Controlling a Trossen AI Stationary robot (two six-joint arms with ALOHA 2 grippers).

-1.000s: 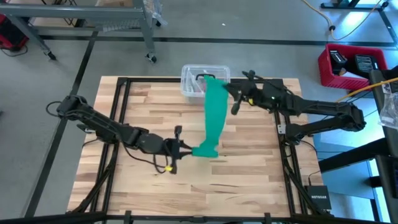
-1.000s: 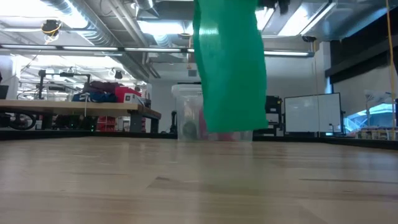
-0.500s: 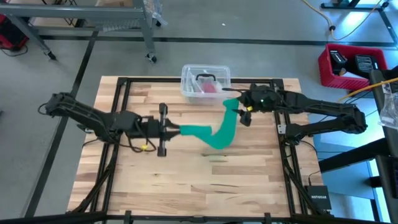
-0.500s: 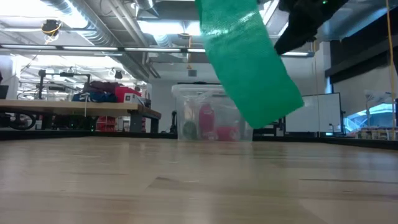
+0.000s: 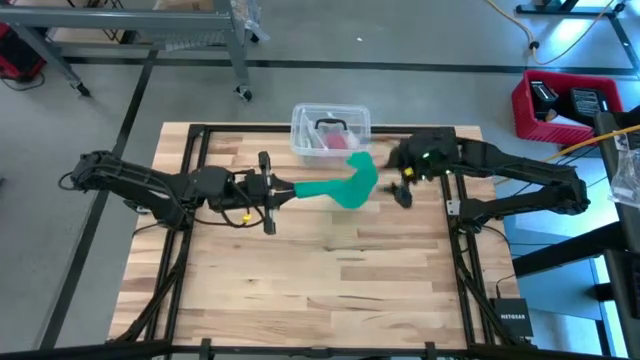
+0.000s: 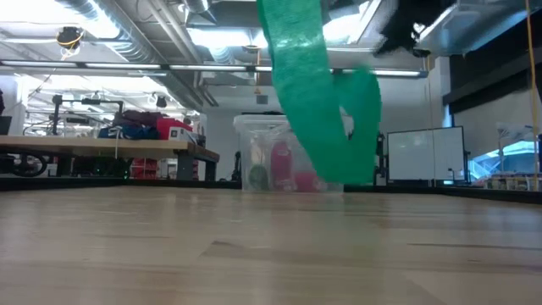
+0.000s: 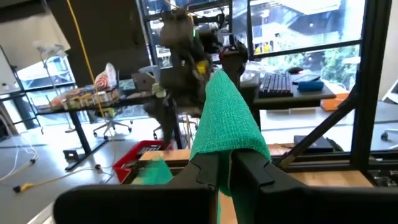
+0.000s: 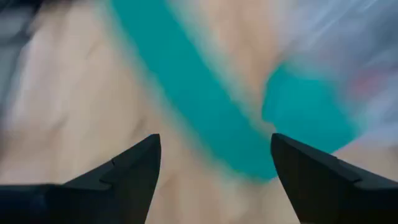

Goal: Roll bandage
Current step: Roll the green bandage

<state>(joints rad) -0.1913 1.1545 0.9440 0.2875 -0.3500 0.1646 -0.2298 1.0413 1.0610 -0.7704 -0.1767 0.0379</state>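
The teal-green bandage [image 5: 340, 185] hangs in the air over the middle of the table as a slack, curved strip [image 6: 318, 110]. My left gripper [image 5: 288, 190] is shut on its left end and points toward the table's right. My right gripper [image 5: 403, 188] stands open to the right of the strip's free end [image 5: 362, 165], tipped down and touching nothing. In the right wrist view the blurred bandage [image 8: 205, 118] lies beyond that gripper's spread fingers [image 8: 214, 168]. My left gripper pinches the bandage's end [image 7: 225, 149] between its two fingers, coming level from the table's left. The strip rises past the fingertips, then droops away slack. It is clear of the table, and its free end [image 6: 364, 93] hangs loose.
A clear plastic tub [image 5: 330, 128] holding a pink-red item stands at the table's far edge, just behind the bandage. A red bin [image 5: 565, 105] sits on the floor beyond the table's right side. Bare wood [image 5: 330, 290] spreads across the near half.
My right gripper has opened, let go of the bandage's far end and tipped downward. My left gripper has gone up and toward the far edge, still shut on the other end. The strip, once stretched between both grippers, has gone slack and its freed end has dropped.
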